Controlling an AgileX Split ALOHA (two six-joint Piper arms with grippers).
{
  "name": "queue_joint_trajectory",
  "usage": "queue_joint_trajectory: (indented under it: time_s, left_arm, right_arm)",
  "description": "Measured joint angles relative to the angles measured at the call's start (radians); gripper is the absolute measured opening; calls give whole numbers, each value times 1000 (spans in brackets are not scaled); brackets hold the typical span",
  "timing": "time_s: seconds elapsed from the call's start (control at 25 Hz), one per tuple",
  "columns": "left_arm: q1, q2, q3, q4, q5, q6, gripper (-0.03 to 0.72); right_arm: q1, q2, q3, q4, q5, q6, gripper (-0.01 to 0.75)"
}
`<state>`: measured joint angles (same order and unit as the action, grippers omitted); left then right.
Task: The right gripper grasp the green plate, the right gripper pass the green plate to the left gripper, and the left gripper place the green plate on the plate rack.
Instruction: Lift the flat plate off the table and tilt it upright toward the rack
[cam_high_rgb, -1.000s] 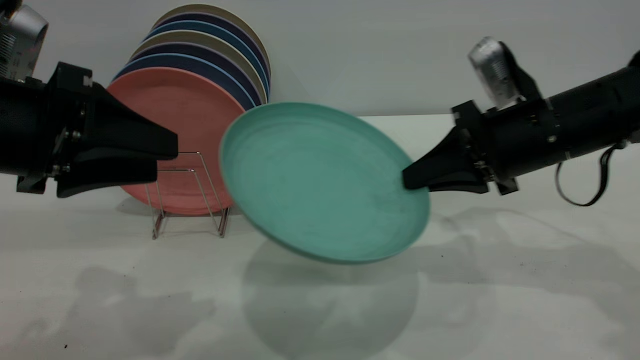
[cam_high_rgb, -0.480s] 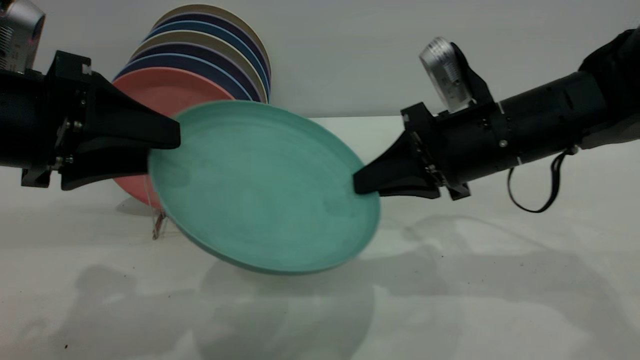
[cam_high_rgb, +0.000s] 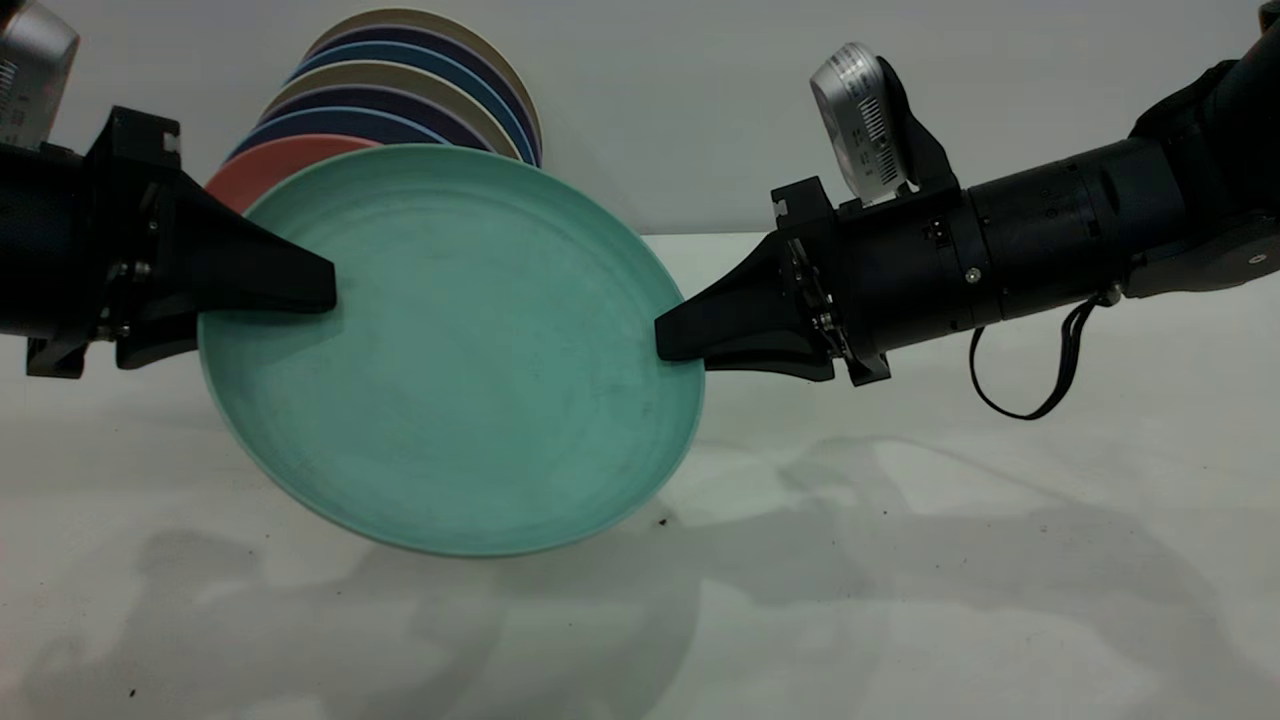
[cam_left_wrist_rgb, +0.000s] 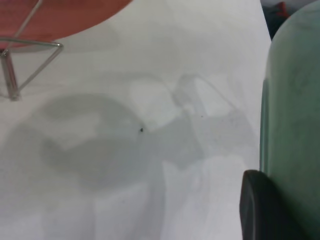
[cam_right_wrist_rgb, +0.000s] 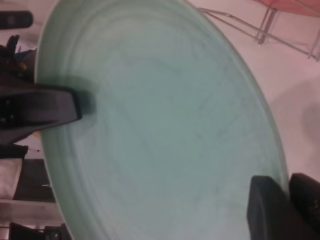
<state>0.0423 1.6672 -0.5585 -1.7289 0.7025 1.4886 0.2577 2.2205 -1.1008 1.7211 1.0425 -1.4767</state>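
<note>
A: Both hands on the green plate (cam_high_rgb: 450, 350) now; right hand (cam_high_rgb: 672, 340) carried it across, still pinching its rim above the table (cam_high_rgb: 1000, 560).
B: Left hand (cam_high_rgb: 318, 298)?
A: Straddling the opposite rim, grip unclear. Handover's near; plate rack (cam_left_wrist_rgb: 20, 65) next.

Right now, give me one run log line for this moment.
phase: handover | green plate: airborne, tilted | right gripper: shut on rim | left gripper: straddling opposite rim | plate rack: holding plates

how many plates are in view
8: the green plate between the left gripper and right gripper, and seven stacked behind, the pink plate frontmost; more may be hidden.
</note>
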Motion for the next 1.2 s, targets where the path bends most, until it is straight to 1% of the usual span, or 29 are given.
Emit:
queue_joint_trajectory:
  time_s: [0.04,0.12,0.36,0.44,0.48,0.6,0.8,1.0,1.08,1.2]
  left_arm:
    - [0,1,0,1,0,1,168]
    - [0,3,0,2,9,2,160]
    - [0,3,0,5,9,4,115]
    - [0,3,0,7,6,4,100]
    - [0,3,0,9,1,4,91]
    - [0,4,0,10,-10,4,79]
    - [0,4,0,14,-58,5,79]
    - [0,4,-1,24,-84,8,79]
    - [0,4,-15,73,-86,9,79]
    - [0,-12,-69,211,-86,-24,79]
  right_arm:
    - [0,0,0,1,4,0,93]
    - [1,0,0,2,14,0,168]
    - [1,-1,0,7,24,-15,517]
    - [-1,-1,0,6,34,-15,587]
    - [-7,-1,0,4,48,-15,608]
    - [-27,-1,0,-9,84,-15,620]
    - [-83,-1,0,-47,102,-4,568]
    - [-133,-1,0,-102,102,20,553]
    - [-150,-1,0,-126,102,35,553]
    - [-176,-1,0,-162,102,58,552]
